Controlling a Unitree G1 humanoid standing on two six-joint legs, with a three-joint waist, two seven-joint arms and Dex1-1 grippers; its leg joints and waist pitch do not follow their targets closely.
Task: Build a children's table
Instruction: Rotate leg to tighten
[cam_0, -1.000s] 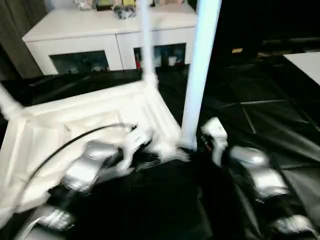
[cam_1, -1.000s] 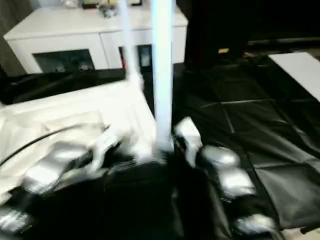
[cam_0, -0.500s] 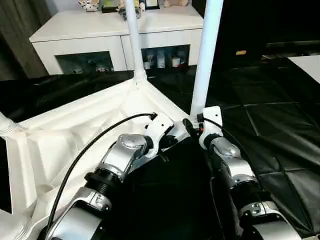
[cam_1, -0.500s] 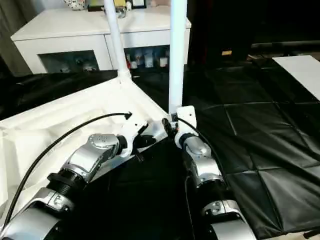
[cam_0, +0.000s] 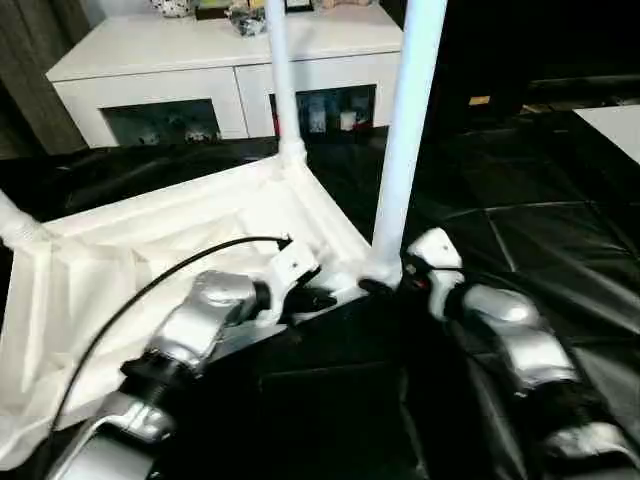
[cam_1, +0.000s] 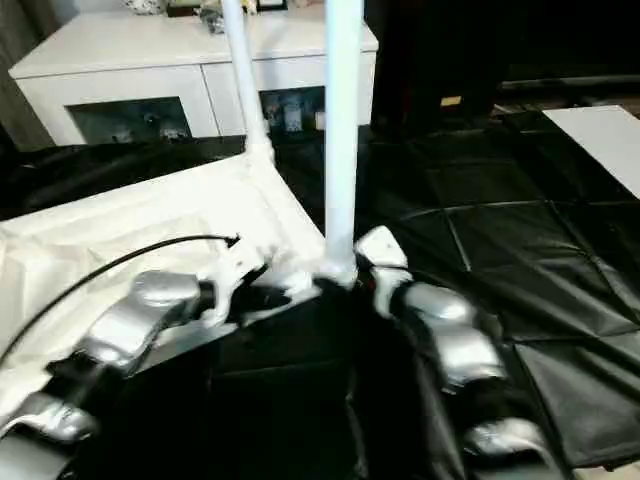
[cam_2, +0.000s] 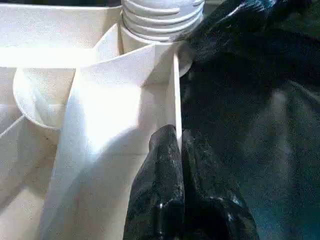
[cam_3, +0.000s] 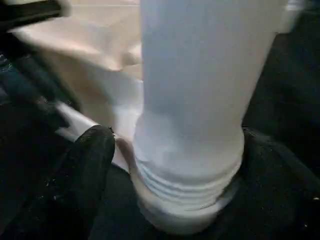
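Table leg (cam_0: 404, 150) stands upright between right gripper (cam_3: 165, 165) fingers, spread apart; left gripper (cam_2: 176, 150) pinches table rim (cam_2: 176, 100).

Head pair: look forward and down over both forearms.
Left wrist: close on the table rim (cam_2: 176, 95).
Right wrist: close on the leg base (cam_3: 192, 165).
Shared: that corner.

A white cabinet (cam_0: 200, 60) with glass doors stands at 12 o'clock; black padded mats (cam_0: 540, 230) cover the floor; a white board (cam_0: 615, 125) lies at 2 o'clock
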